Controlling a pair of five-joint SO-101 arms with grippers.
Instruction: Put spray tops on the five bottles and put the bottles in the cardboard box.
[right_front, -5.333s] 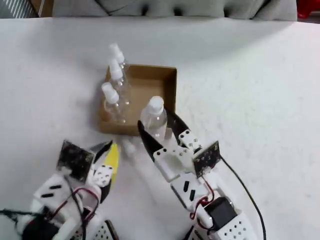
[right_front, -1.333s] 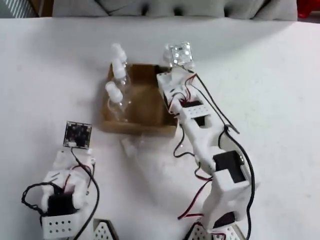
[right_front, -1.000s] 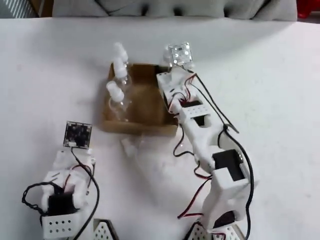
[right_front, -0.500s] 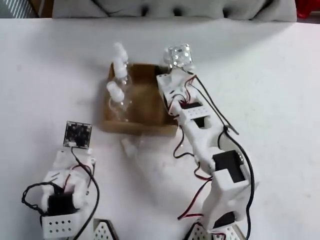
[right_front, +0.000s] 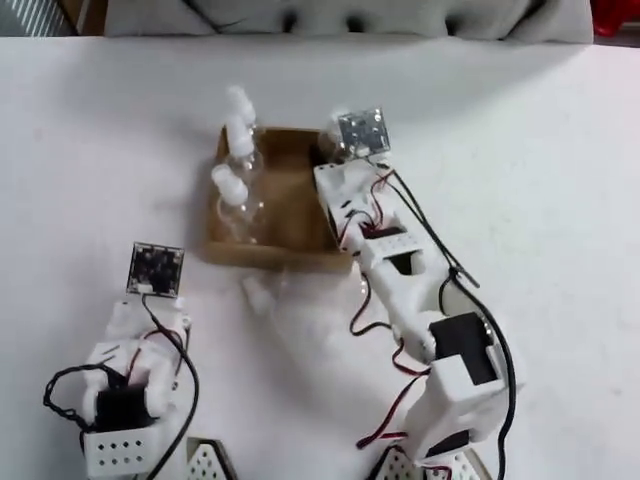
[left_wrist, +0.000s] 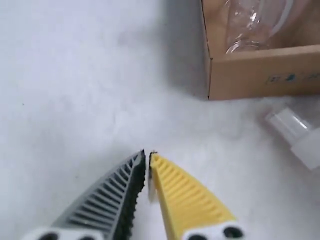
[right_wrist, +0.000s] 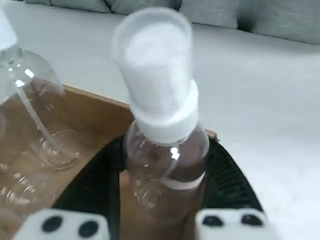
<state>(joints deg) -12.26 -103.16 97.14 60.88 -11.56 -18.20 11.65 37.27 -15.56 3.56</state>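
Over the desk (right_front: 520, 150) at left, the left fingers (left_wrist: 185, 200) are pressed together on nothing; a loose bottle (left_wrist: 295, 135) lies apart from them, beside the cardboard box (left_wrist: 250, 75). Rightward, the right fingers (right_wrist: 227, 180) clasp a spray-topped bottle (right_wrist: 162, 125) between them at the box's far right corner.

Light was bright, soft and even over the white desk (right_front: 520, 150), which looked nearly washed out in the high view. A faint grey shadow lay on it beside the right arm (right_front: 400, 270), and the cardboard box (left_wrist: 250, 72) cast a soft one along its outer wall. Small glints sat on the bottle (right_wrist: 165, 172), whose white cap (right_wrist: 155, 65) glared almost blank.
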